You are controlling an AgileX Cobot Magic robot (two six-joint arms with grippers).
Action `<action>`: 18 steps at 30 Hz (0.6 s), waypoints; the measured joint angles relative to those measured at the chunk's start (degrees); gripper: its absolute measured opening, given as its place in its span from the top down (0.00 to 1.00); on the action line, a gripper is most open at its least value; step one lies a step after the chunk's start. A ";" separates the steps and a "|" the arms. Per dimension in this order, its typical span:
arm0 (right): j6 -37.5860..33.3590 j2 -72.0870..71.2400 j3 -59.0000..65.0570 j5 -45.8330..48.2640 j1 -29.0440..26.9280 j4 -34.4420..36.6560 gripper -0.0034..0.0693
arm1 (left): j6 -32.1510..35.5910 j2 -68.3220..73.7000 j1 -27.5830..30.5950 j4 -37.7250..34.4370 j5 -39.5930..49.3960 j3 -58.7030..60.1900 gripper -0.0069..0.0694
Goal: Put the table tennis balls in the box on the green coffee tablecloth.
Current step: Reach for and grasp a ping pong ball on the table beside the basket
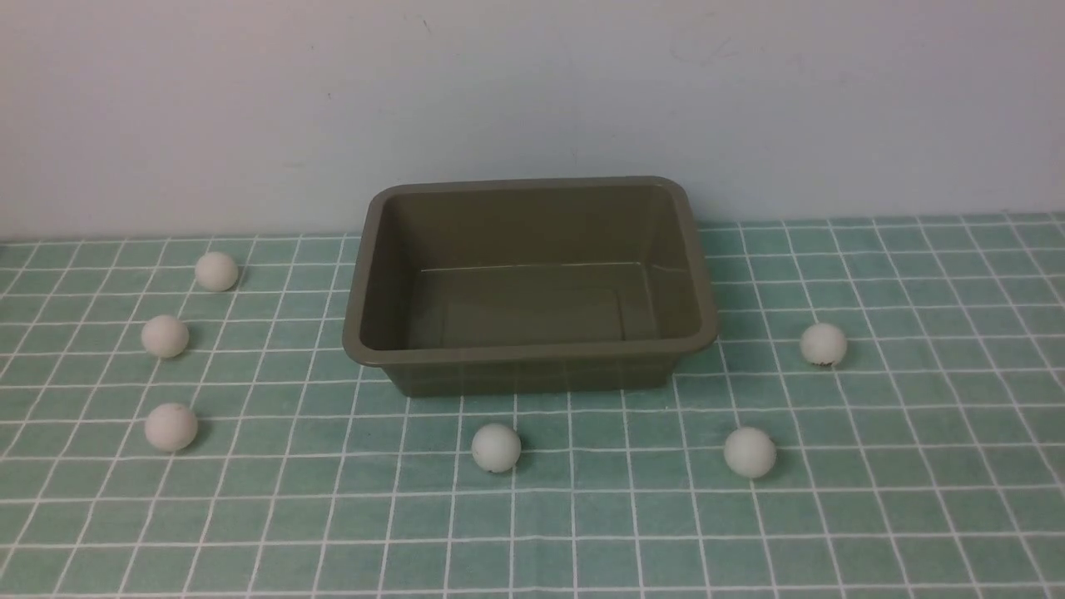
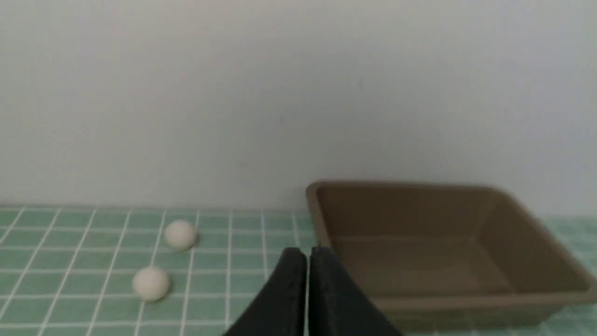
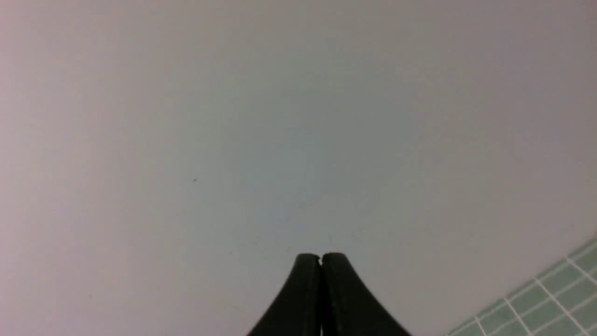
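Olive box (image 1: pixel 532 356) sits empty on the cloth (image 1: pixel 915 516), six balls (image 1: pixel 497 448) loose around it, my left gripper (image 2: pixel 307 254) and right gripper (image 3: pixel 321 257) both closed on nothing, so I judge picking unstarted: next I must open one over a nearby ball and descend.

Front view looks down on the olive-brown rectangular plastic box (image 1: pixel 532 358); left wrist view — low, nearer — shares it; right wrist view faces the pale wall (image 3: pixel 280 116).

Left hand (image 2: pixel 307 253) and right hand (image 3: pixel 321 257) are tapered, black.
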 joint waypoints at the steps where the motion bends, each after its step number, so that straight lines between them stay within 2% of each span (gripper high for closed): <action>1: -1.33 0.00 -0.68 1.71 0.00 0.00 0.98 | 0.33 3.92 0.00 2.17 3.12 -2.98 0.91; 6: -4.63 0.00 -1.10 6.24 0.14 -0.70 0.98 | -0.11 16.78 0.00 9.84 11.54 -13.39 0.91; 12: -5.74 1.40 -1.10 15.68 0.70 -1.29 0.98 | -4.65 36.68 0.00 20.17 22.48 -29.05 0.90; 18: -5.74 3.98 -1.10 21.17 0.74 0.42 0.98 | -5.09 51.04 0.00 25.17 28.84 -38.16 0.87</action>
